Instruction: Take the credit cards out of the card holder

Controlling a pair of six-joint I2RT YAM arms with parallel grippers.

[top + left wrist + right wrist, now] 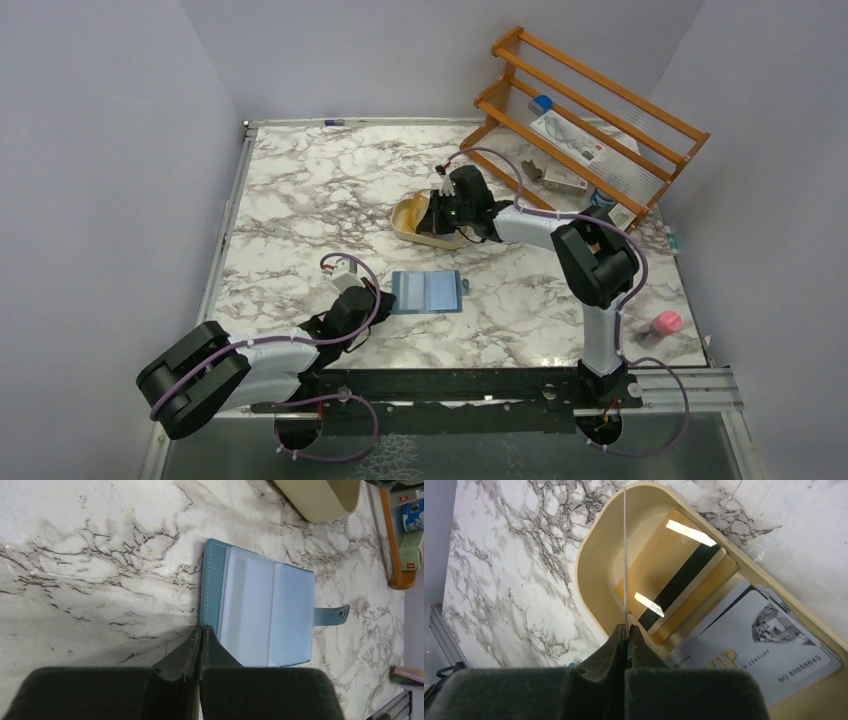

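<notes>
Right wrist: right claw [625,630] pinches one card [624,555] edge-on over tan dish [586,565]; other credit cards [684,575] inside. Open card holder [265,615] toward desk's [300,200] near edge, pockets [292,617] look empty; left claw [201,635] closed on holder's edge. Nearly done.

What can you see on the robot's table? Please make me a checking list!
Surface: white marble-pattern table, flat.
Job's things: teal-blue folding card holder lies open, and its pale pockets look empty. A gold plastic card with a black stripe and a pale VIP card lie in the tan oval dish.
Clutter: orange wooden rack holding small items; small pink round-topped object.
Grippers: left tool is shut, tips at the holder's corner. Right tool is shut on a thin pale card, edge-on above the dish.
Cables: purple cables loop along both arms.
Surroundings: plain grey walls.
</notes>
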